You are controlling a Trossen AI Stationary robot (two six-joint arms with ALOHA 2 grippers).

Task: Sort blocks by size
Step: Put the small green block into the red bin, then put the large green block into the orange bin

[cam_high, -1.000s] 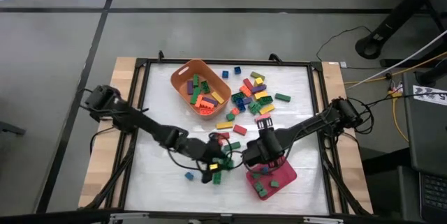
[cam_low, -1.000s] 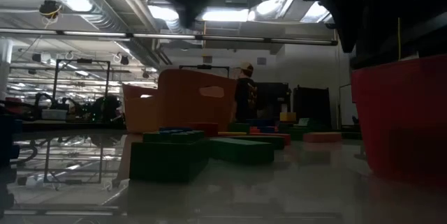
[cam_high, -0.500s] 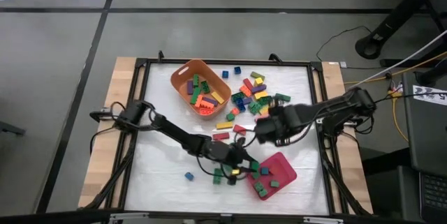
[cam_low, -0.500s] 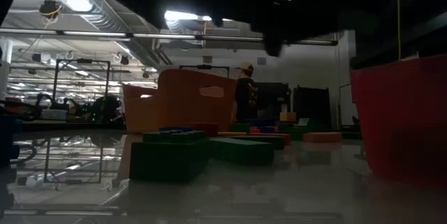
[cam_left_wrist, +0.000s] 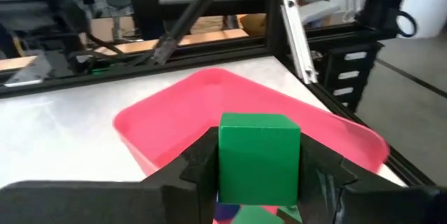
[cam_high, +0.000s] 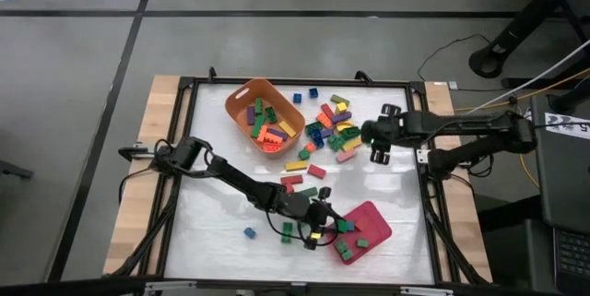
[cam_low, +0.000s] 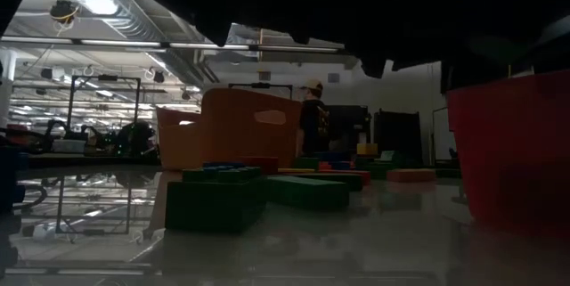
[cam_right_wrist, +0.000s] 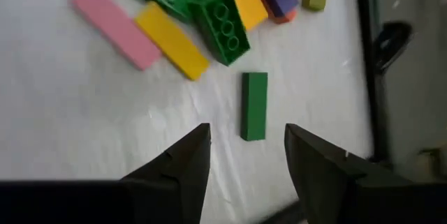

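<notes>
Since the earlier frame, the right hand (cam_high: 376,144) has moved from by the pink tray back to just right of the loose blocks, and the left hand (cam_high: 316,231) has moved nearer the pink tray (cam_high: 369,227). An orange tub (cam_high: 241,102) holds some blocks; most blocks (cam_high: 334,125) lie loose just beside it. Right fingers (cam_right_wrist: 178,165) are spread above a long green block (cam_right_wrist: 254,105). Left hand pinches a small green block (cam_left_wrist: 259,155) just before the tray.
</notes>
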